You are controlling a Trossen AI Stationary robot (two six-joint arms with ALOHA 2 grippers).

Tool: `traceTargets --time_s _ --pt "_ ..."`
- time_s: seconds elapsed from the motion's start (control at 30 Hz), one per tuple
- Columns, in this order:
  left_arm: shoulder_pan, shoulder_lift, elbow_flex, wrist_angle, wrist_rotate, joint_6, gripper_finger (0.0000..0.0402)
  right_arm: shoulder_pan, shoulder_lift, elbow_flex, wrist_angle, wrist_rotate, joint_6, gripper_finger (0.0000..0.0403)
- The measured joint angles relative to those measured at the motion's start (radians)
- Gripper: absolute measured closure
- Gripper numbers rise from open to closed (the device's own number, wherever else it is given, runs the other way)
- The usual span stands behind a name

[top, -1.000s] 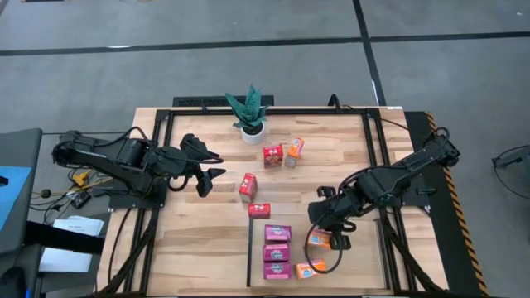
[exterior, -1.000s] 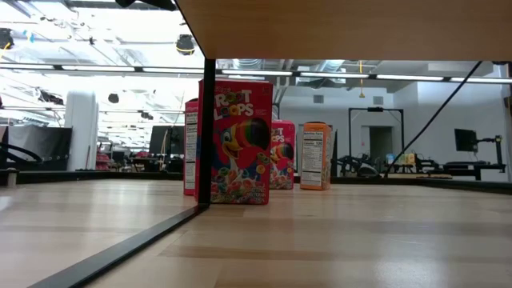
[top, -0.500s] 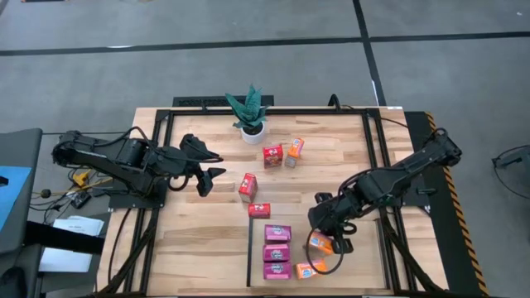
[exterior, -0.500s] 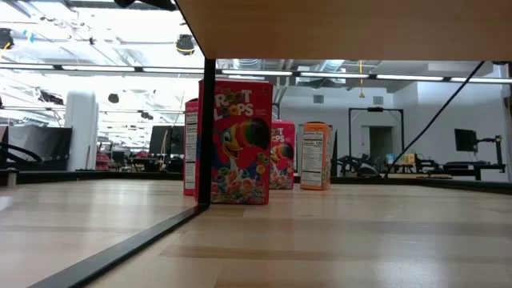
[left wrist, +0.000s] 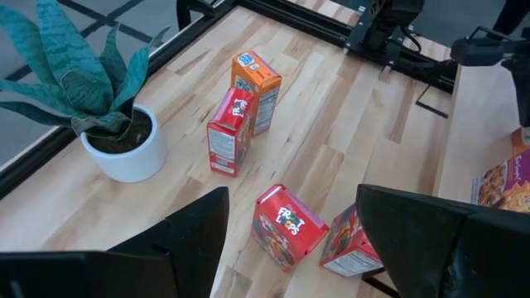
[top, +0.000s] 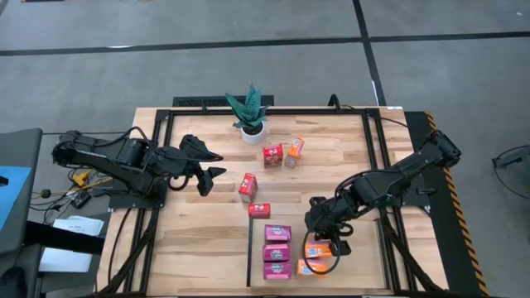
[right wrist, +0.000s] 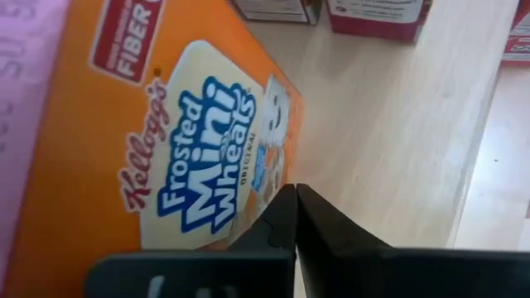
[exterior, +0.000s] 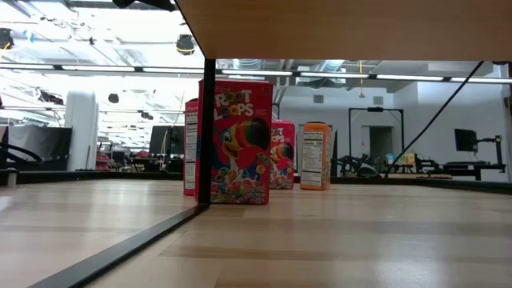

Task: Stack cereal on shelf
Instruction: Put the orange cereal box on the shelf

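Observation:
In the high view, three magenta boxes (top: 277, 251) lie in a column on the shelf panel (top: 364, 263). Two orange boxes lie flat beside them, one (top: 318, 249) under my right gripper (top: 325, 233) and one (top: 310, 267) nearer the table's near edge. My right gripper is shut. Three red boxes (top: 248, 186), (top: 259, 210), (top: 272, 154) and one orange box (top: 296, 147) stand on the tabletop. My left gripper (top: 209, 168) hovers open at the table's left, clear of them. Its wrist view shows the red boxes (left wrist: 284, 225) and the orange box (left wrist: 257, 80). My right gripper presses its shut fingers (right wrist: 308, 222) against the long side of the orange box (right wrist: 248, 178) that faces the table's far edge. The fingers come from above, slanting in from the table's right. The box lies flat on the shelf panel.
A potted green plant (top: 250, 112) stands near the far edge, and its white pot (left wrist: 124, 149) shows in the left wrist view. Black frame rails (top: 371, 157) run along the table's sides. The low view shows standing red boxes (exterior: 240, 144) and the panel's black strip (exterior: 144, 240).
My right gripper has moved toward the table's near edge and a little left, staying shut. The orange box under it has slid flat along the shelf panel the same way, ending close to the other orange box.

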Motion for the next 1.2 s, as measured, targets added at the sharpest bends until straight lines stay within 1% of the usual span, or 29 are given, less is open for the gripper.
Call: traceTargets --time_s 0.13,0.3,0.43,0.67,0.8,0.97,1.2 --pt "0.0 0.0 0.0 0.0 0.0 -0.014 0.0146 0.0 0.0 0.0 -0.004 0.0 0.003 0.0369" --pt "0.0 0.0 0.0 0.0 0.0 -0.022 0.0146 0.001 -0.011 0.0 -0.011 0.001 0.056 0.0383" --pt "0.0 0.0 0.0 0.002 0.0 -0.028 0.0146 0.023 -0.037 0.002 -0.021 0.01 0.102 0.039" --pt "0.0 0.0 0.0 0.008 -0.012 -0.032 0.0146 0.076 -0.039 0.002 -0.017 0.039 0.174 0.0375" --pt "0.0 0.0 0.0 0.009 -0.013 -0.032 0.0146 0.096 -0.032 0.002 -0.015 0.052 0.177 0.038" --pt "0.0 0.0 0.0 0.009 -0.015 -0.032 0.0146 0.092 -0.043 0.002 -0.015 0.114 0.176 0.0388" --pt "0.0 0.0 0.0 0.009 -0.03 -0.032 0.0146 0.077 -0.052 0.002 0.003 0.115 0.138 0.0375"
